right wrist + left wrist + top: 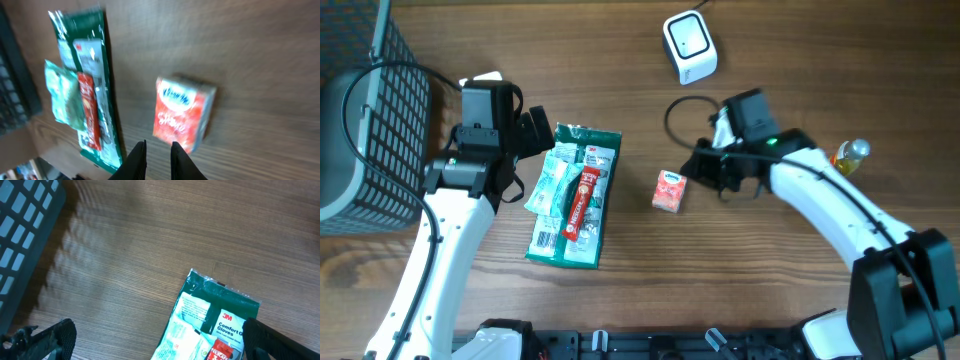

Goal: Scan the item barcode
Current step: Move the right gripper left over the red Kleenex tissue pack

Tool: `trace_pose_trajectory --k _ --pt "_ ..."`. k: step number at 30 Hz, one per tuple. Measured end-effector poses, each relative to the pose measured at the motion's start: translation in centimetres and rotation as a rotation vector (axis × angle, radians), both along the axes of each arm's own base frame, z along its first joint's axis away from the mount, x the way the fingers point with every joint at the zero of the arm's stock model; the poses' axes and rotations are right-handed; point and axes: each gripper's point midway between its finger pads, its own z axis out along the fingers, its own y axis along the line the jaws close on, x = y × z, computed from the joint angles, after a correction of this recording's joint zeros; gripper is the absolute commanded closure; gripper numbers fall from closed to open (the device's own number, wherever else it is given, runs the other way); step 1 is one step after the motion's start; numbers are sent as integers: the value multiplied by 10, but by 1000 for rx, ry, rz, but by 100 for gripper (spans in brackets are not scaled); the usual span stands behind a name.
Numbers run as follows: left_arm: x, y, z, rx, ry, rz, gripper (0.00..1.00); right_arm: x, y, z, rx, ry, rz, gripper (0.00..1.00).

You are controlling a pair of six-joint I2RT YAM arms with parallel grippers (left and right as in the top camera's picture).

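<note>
Leftmost, the left gripper gapes wide and empty by the glove pack. Mid-table lies the box, just left of the nearer right gripper, which is narrowed to a slit and empty.

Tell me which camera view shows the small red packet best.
The right wrist view: the small red packet appears large there, with its printed face towards the camera, though slightly blurred. The overhead view shows it only small, near the middle of the picture. The left wrist view does not show it at all.
</note>
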Motion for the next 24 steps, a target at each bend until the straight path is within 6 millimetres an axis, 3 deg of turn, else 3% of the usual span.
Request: trace_pose_trajectory --k 5,9,16,24 --pt "0 0 0 0 0 0 0 -10 25 -7 -57 -33 8 96" --pt "0 0 0 0 0 0 0 -12 30 -16 -103 -45 8 96" --pt "0 0 0 0 0 0 0 -13 20 -61 -200 41 -27 96" --pt "0 0 0 0 0 0 0 -13 9 -66 -240 57 -48 96"
